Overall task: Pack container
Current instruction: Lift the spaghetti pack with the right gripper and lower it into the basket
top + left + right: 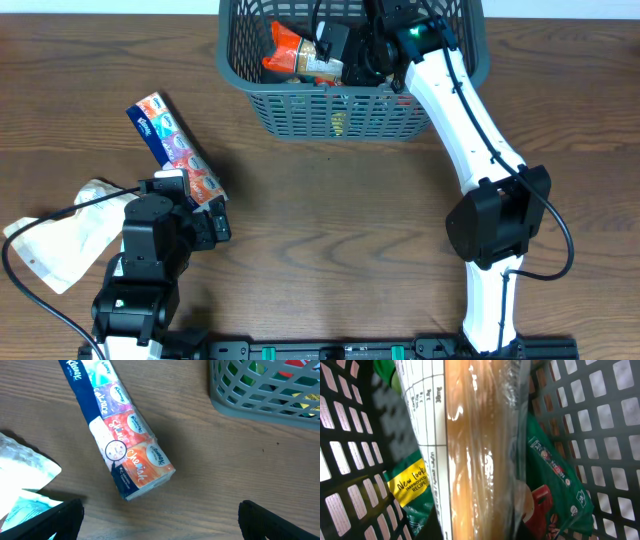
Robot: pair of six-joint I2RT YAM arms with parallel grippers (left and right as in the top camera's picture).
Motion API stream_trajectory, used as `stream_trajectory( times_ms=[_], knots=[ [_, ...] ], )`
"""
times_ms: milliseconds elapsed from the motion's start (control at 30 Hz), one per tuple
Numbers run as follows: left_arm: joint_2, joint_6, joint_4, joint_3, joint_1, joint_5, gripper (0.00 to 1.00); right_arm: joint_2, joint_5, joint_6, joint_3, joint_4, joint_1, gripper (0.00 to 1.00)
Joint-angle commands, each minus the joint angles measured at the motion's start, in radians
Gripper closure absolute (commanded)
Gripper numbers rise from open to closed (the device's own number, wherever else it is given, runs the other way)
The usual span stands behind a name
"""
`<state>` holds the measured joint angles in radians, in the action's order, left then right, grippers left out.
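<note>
Left arm tucked in and open, right arm stretched far forward

The left arm (150, 245) sits folded close to its base, the left gripper (195, 205) pointing forward and to the right with jaws spread wide, its fingertips (50, 520) at the lower corners of the wrist view. The right arm (460, 110) reaches forward and leftward, wrist tipped down, the right gripper (362, 50) closed tight, its fingers unseen in its own wrist view
</note>
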<state>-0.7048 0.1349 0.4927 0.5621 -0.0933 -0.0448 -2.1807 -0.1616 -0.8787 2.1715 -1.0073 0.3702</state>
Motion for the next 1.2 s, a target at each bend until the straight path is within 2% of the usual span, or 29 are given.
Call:
stream_trajectory(
  times_ms=[0, 67, 167, 200, 233, 267, 433, 767, 833, 900, 933, 967, 1000, 1033, 1100, 1167],
  knots=[
    [0.000, 0.009, 0.000, 0.023, 0.003, 0.011, 0.02, 0.029, -0.049, -0.001, 0.033, 0.004, 0.008, 0.85],
    [0.000, 0.009, 0.000, 0.023, 0.003, 0.011, 0.01, 0.029, -0.050, 0.005, 0.033, -0.001, 0.008, 0.64],
    [0.000, 0.009, 0.000, 0.023, 0.003, 0.011, 0.01, 0.029, -0.050, 0.017, 0.033, -0.003, 0.009, 0.50],
    [0.000, 0.009, 0.000, 0.023, 0.003, 0.011, 0.01, 0.029, -0.050, 0.018, 0.033, -0.001, 0.009, 0.37],
    [0.000, 0.009, 0.000, 0.023, 0.003, 0.011, 0.01, 0.029, -0.050, 0.018, 0.033, 0.001, 0.009, 0.11],
    [0.000, 0.009, 0.000, 0.023, 0.003, 0.011, 0.01, 0.029, -0.050, 0.018, 0.033, 0.003, 0.009, 0.04],
    [0.000, 0.009, 0.000, 0.023, 0.003, 0.011, 0.01, 0.030, -0.050, 0.044, 0.033, 0.012, 0.009, 0.02],
    [0.000, 0.009, 0.000, 0.023, 0.003, 0.012, 0.01, 0.030, -0.053, 0.236, 0.069, 0.055, 0.005, 0.01],
    [0.000, 0.009, 0.000, 0.023, 0.003, 0.012, 0.01, 0.030, -0.053, 0.261, 0.075, 0.057, 0.003, 0.03],
    [0.000, 0.009, 0.000, 0.023, 0.003, 0.012, 0.01, 0.032, -0.053, 0.308, 0.079, 0.062, 0.003, 0.13],
    [0.000, 0.009, 0.000, 0.023, 0.003, 0.012, 0.02, 0.032, -0.053, 0.328, 0.081, 0.066, 0.002, 0.35],
    [0.000, 0.009, 0.000, 0.023, 0.003, 0.012, 0.01, 0.032, -0.052, 0.356, 0.083, 0.074, 0.002, 0.62],
    [0.000, 0.009, 0.000, 0.023, 0.003, 0.012, 0.01, 0.032, -0.052, 0.381, 0.087, 0.079, 0.001, 0.81],
    [0.000, 0.009, 0.000, 0.023, 0.003, 0.012, 0.01, 0.032, -0.052, 0.404, 0.089, 0.084, -0.001, 0.90],
    [0.000, 0.009, 0.000, 0.023, 0.003, 0.012, 0.01, 0.032, -0.052, 0.442, 0.100, 0.087, -0.005, 0.99],
    [0.000, 0.009, 0.000, 0.023, 0.003, 0.012, 0.01, 0.032, -0.052, 0.474, 0.117, 0.083, -0.008, 0.99]
  ],
)
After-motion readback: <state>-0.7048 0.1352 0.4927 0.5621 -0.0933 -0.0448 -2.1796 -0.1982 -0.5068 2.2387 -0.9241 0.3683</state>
